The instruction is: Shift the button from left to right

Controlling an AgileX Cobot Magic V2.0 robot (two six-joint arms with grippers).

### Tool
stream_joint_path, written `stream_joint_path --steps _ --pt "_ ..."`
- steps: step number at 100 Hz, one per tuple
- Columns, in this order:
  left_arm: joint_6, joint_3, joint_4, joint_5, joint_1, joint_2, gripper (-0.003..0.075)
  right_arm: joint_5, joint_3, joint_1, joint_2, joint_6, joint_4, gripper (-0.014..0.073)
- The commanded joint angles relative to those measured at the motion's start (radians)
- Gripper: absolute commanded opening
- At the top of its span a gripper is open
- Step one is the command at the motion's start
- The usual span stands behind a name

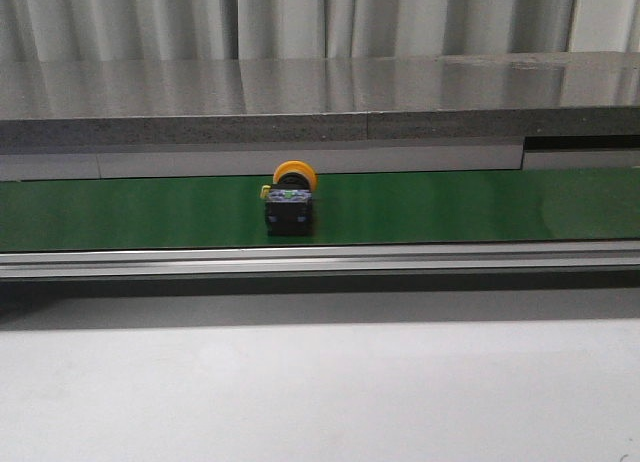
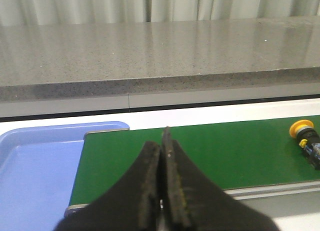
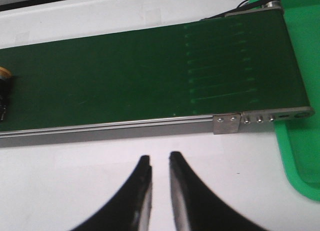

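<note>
Belt (image 1: 450, 207), green, carries the button (image 1: 290, 204) mid-length, untouched; left gripper (image 2: 162, 191) hangs near the belt's blue-tray (image 2: 35, 176) end, jaws pressed together, right gripper (image 3: 160, 191) narrowly parted off its near edge; pickup likely next, needing wider jaws.

You've got a dk green belt (image 1: 450, 207), button (image 1: 290, 200) w/ orange-yellow cap on blue-black body, blue tray (image 2: 35, 166), bright green bin (image 3: 300, 151), grey speckled counter (image 2: 160, 51).
</note>
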Motion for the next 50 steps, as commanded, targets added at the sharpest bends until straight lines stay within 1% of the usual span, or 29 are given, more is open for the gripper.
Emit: stream_joint_path --steps 1,3,8,13,18,22,36,50 --pt "-0.003 -0.030 -0.014 -0.083 -0.009 0.007 -0.0020 -0.059 -0.036 -0.007 0.000 -0.006 0.017 0.0388" --pt "-0.003 -0.030 -0.014 -0.083 -0.009 0.007 -0.0020 -0.060 -0.036 -0.007 0.000 -0.006 0.017 0.0418" --pt "-0.003 -0.030 -0.014 -0.083 -0.009 0.007 -0.0020 -0.061 -0.036 -0.007 0.000 -0.006 0.017 0.0524" --pt "-0.003 -0.030 -0.014 -0.083 -0.009 0.007 -0.0020 -0.061 -0.036 -0.007 0.000 -0.006 0.017 0.0591" --pt "-0.003 -0.030 -0.014 -0.083 -0.009 0.007 -0.0020 -0.073 -0.036 -0.007 0.000 -0.006 0.017 0.0631" --pt "-0.003 -0.030 -0.014 -0.083 -0.009 0.007 -0.0020 -0.075 -0.036 -0.007 0.000 -0.006 0.020 0.0642" --pt "-0.003 -0.030 -0.014 -0.083 -0.009 0.007 -0.0020 -0.086 -0.038 -0.007 0.005 -0.010 0.042 0.0634" --pt "-0.003 -0.030 -0.014 -0.083 -0.009 0.007 -0.0020 -0.072 -0.071 -0.006 0.062 -0.072 0.065 0.0634"
